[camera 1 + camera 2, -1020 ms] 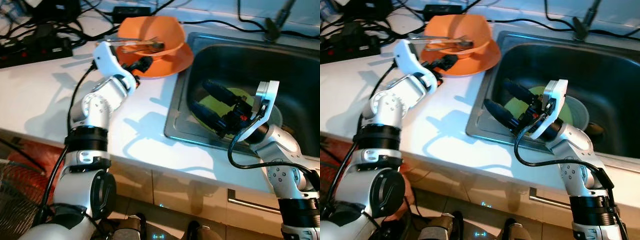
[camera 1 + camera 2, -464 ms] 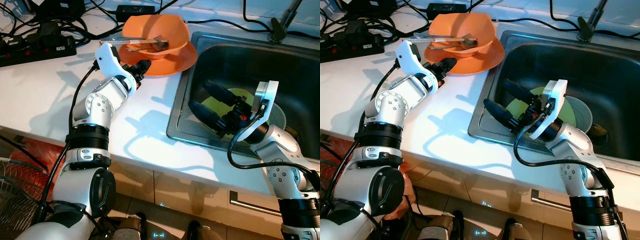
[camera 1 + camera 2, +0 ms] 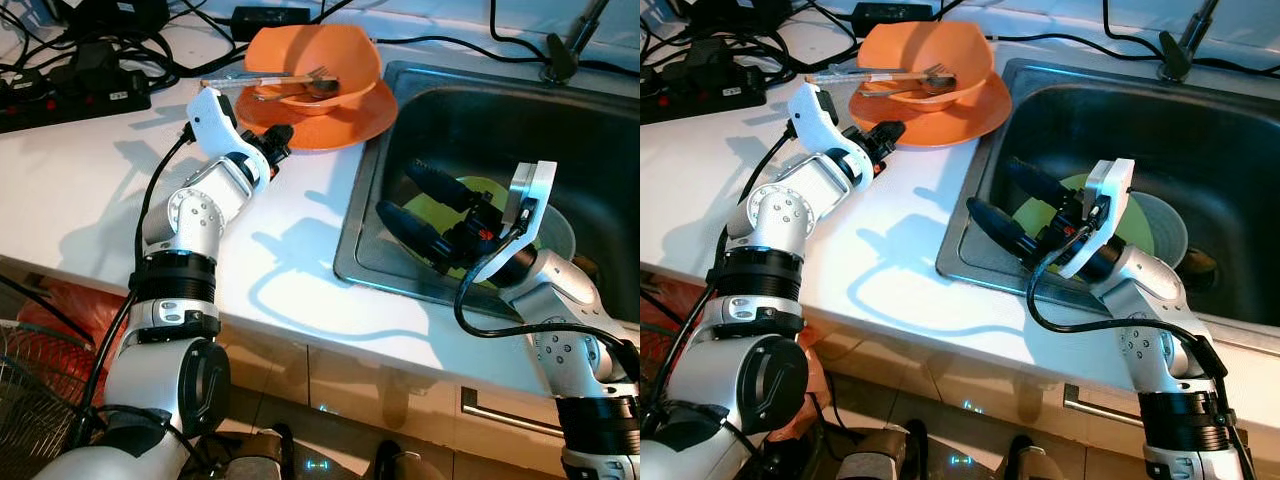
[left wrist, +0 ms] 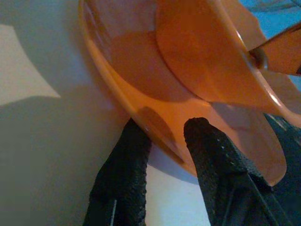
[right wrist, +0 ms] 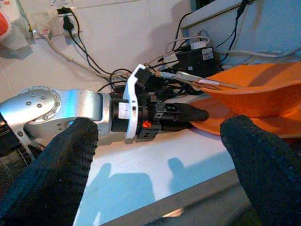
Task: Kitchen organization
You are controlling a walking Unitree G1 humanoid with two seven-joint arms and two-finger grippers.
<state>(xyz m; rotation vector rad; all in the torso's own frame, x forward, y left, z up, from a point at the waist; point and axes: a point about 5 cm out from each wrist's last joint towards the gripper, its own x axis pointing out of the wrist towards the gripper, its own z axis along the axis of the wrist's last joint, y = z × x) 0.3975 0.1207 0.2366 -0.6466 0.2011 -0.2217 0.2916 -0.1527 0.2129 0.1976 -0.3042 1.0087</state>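
Observation:
An orange plate (image 3: 350, 118) sits on the white counter beside the sink, with an orange bowl (image 3: 345, 48) on it. Across the bowl lie a fork (image 3: 316, 73) and other cutlery. My left gripper (image 3: 283, 133) is at the plate's near-left rim, open by a narrow gap. In the left wrist view the rim (image 4: 164, 141) passes between its fingertips (image 4: 134, 141). My right gripper (image 3: 398, 190) hangs wide open over the sink, above a green plate (image 3: 490, 188) that rests in a grey bowl (image 3: 562, 232), with nothing between its fingers.
The steel sink (image 3: 358, 245) takes up the right side, with a faucet base (image 3: 558, 68) behind it. Black cables and a power strip (image 3: 75, 100) crowd the counter's back left. A wire basket (image 3: 30, 370) stands on the floor below at the left.
The view has shifted slightly. My left gripper's fingertips have drawn back a little, from over the plate to its rim. The right gripper holds its place.

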